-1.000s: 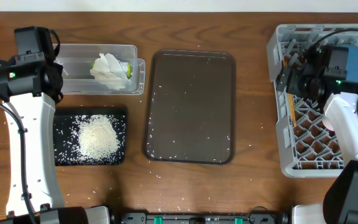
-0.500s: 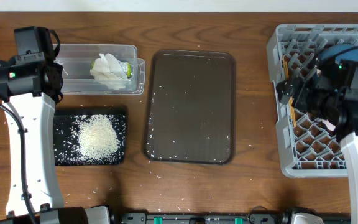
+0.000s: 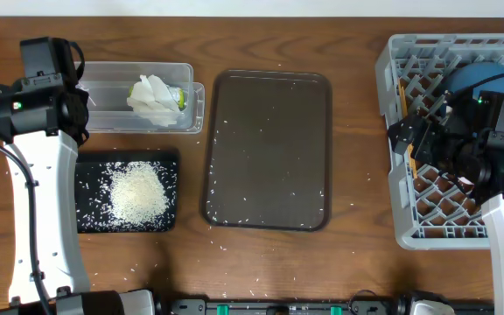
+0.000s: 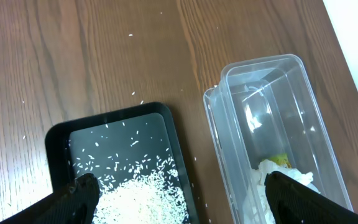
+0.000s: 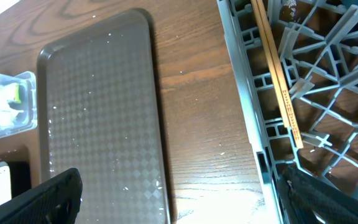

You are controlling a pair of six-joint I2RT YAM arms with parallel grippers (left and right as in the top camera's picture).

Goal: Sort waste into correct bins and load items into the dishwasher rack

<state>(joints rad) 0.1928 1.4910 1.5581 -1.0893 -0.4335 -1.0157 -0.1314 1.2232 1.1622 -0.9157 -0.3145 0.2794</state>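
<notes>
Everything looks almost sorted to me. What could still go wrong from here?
1. The chopsticks lie loose along the wall of the rack, close to the open right gripper. A bump might tip them through the lattice or over the edge.
2. Stray rice grains dot the brown tray and the table. Such small bits may be hard to pinch, so some could end up unsorted.

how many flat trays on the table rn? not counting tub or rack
2: black tray at the left, holding the rice heap; brown tray in the middle, with only stray grains. None appear hidden.
</notes>
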